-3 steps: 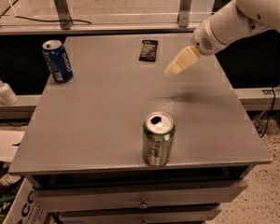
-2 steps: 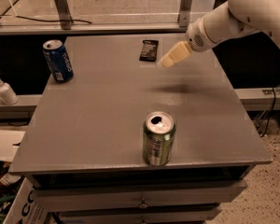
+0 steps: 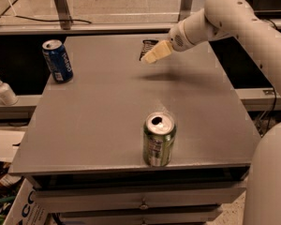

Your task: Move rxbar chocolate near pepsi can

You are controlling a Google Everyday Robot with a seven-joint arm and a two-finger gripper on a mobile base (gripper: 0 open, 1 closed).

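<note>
Rxbar chocolate (image 3: 147, 46) must end beside the pepsi can (image 3: 58, 61), which stands upright at the far left corner of the table (image 3: 98, 102). The bar lies flat near the far edge, right of centre, well apart from the can. The gripper (image 3: 152, 56) hangs just over the bar's near end; whether it is open or closed I cannot tell. A skewed descent could nudge the bar off the back edge, and a hasty leftward sweep could topple the can. Counted: one pump bottle (image 3: 3, 90), one blue can, one bar, one green can (image 3: 159, 139).
</note>
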